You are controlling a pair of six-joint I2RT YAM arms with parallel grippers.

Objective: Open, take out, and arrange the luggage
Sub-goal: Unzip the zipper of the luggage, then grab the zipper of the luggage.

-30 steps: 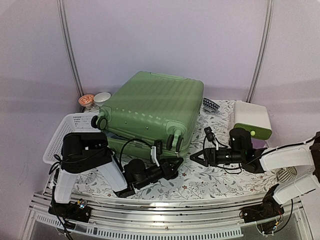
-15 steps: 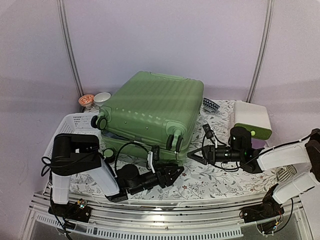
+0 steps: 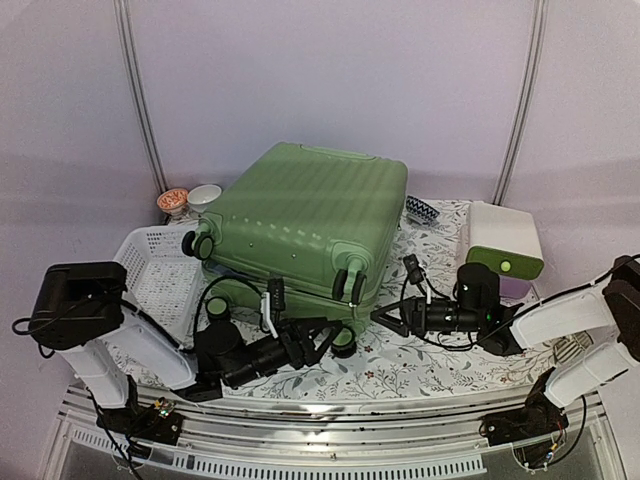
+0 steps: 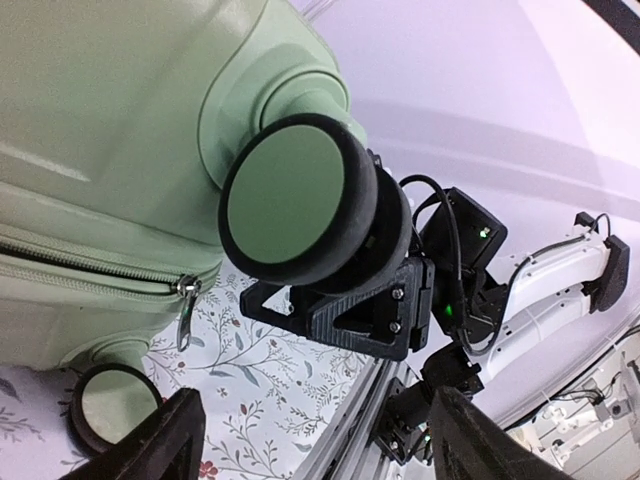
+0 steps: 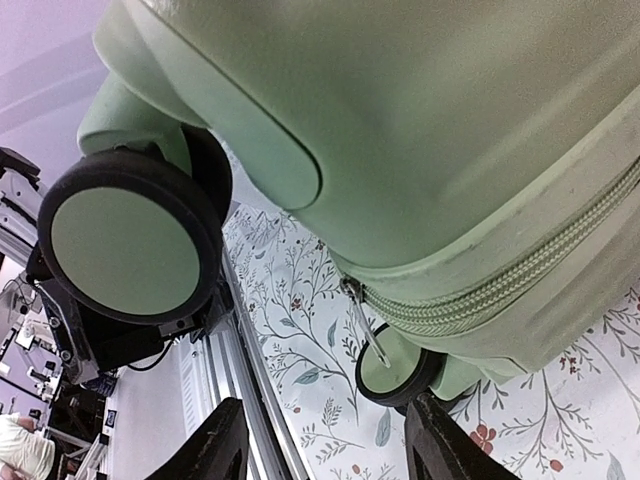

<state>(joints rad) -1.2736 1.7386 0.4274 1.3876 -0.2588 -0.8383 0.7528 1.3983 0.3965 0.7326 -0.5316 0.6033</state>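
Top external view: the luggage [image 3: 300, 225] lies closed on the table [image 3: 400, 365], just beyond both pairs of fingertips. The left gripper [image 3: 330, 340] is low and outstretched, its fingers released, with a wheel [image 4: 300, 205] close ahead. The right gripper [image 3: 385, 318] is also released and faces the zipper pull [image 5: 365, 320]. A basket [image 3: 150, 260] and a box [image 3: 505, 245] sit behind them.

A robot lab booth: lilac partition walls [image 3: 330, 70], aluminium mounting rail [image 3: 320, 428]

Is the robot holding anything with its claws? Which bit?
No, nothing is held. The left gripper and the right gripper are both open beside the luggage. Its zipper pull hangs free, ahead of the right gripper's fingers.
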